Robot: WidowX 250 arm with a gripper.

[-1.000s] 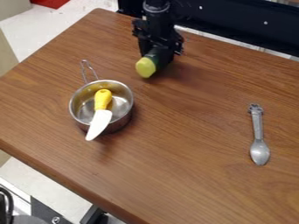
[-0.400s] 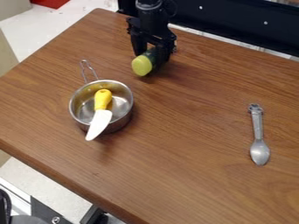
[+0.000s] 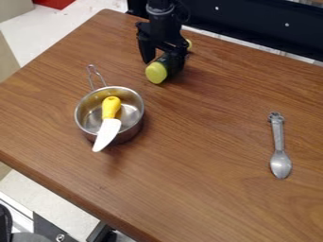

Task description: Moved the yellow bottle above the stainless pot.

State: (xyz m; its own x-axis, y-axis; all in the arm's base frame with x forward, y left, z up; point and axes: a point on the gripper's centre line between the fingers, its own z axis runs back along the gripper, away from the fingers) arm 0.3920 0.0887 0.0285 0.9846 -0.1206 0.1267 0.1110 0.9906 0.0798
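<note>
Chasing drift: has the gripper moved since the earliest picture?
Yes, slightly: the gripper has shifted toward the picture's left, judged against the black rail behind it, which sits where it did.

Brown wood-grain table (image 3: 208, 189); pale floor (image 3: 50, 30); red patch (image 3: 55, 3) upper left; black panel (image 3: 252, 23) behind.

Place: robotics lab | robot arm (image 3: 163, 26) | black beam (image 3: 252, 21) behind table (image 3: 208, 189) | pale floor (image 3: 47, 26)

Shiny metal pot (image 3: 131, 130), brown wood-grain table (image 3: 208, 189)
</note>
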